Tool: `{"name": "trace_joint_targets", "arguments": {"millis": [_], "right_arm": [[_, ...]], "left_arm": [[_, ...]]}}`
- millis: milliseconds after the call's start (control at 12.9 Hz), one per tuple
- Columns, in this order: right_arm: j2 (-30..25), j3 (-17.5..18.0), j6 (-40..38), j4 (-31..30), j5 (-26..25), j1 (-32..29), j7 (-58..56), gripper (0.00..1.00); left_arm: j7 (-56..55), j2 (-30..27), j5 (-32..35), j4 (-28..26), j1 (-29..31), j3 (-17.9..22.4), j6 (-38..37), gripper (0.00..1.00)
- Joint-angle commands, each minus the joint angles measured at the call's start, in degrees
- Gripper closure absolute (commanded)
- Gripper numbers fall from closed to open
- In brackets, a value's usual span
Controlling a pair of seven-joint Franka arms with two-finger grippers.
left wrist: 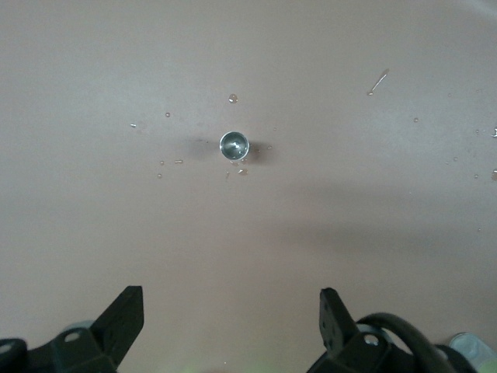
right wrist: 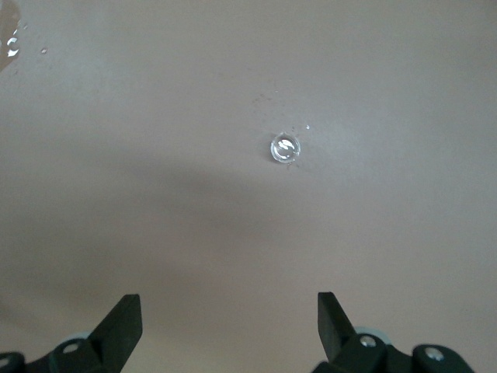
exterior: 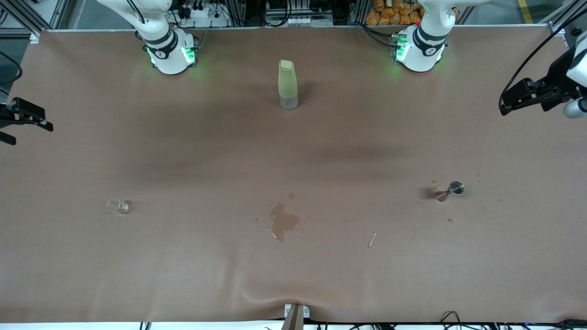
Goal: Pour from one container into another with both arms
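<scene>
Right now, both of my arms hang high with nothing in hand.
Left gripper (left wrist: 229,326): fingers spread wide and empty, up over the left arm's end of the table, looking down on the small shiny metal measuring cup (exterior: 450,189).
Right gripper (right wrist: 229,326): likewise spread apart and empty, over the right arm's end, above the tiny clear glass cup (exterior: 117,206).
Metal cup: upright among water droplets; I judge it stiff, light, slick when wet, so I would pinch it across the narrow waist.
Glass cup: stands alone; probably light, fragile and slippery, so a gentle squeeze low on its wall.
Tall pale-green bottle with a clear base (exterior: 288,85): upright between the two arm bases, well apart from both cups.
Brown paper table cover (exterior: 183,151): carries a wet puddle (exterior: 283,222) near the middle.
</scene>
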Motion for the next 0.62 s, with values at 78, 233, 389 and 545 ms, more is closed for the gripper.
{"name": "trace_joint_targets", "arguments": {"millis": [78, 233, 389, 545], "right_arm": [[-4.3, 0.3, -3.2, -2.4, -1.9, 2.8, 15.5, 0.00], [-4.6, 0.9, -3.9, -2.3, -1.8, 3.3, 20.9, 0.00], [-4.6, 0.9, -5.5, -2.0, -1.7, 3.8, 25.1, 0.00], [-4.8, 0.9, -5.3, -1.6, -1.8, 4.3, 25.5, 0.00]], "left_arm": [[0.8, -0.3, 0.4, 1.3, -0.1, 0.1, -0.5, 0.00], [0.8, -0.1, 0.6, 2.6, -0.4, 0.1, -2.3, 0.00], [0.9, -0.1, 0.2, 2.7, -0.3, 0.1, -3.0, 0.00], [0.8, 0.3, 0.3, 2.7, -0.2, 0.1, -3.0, 0.00]]}}
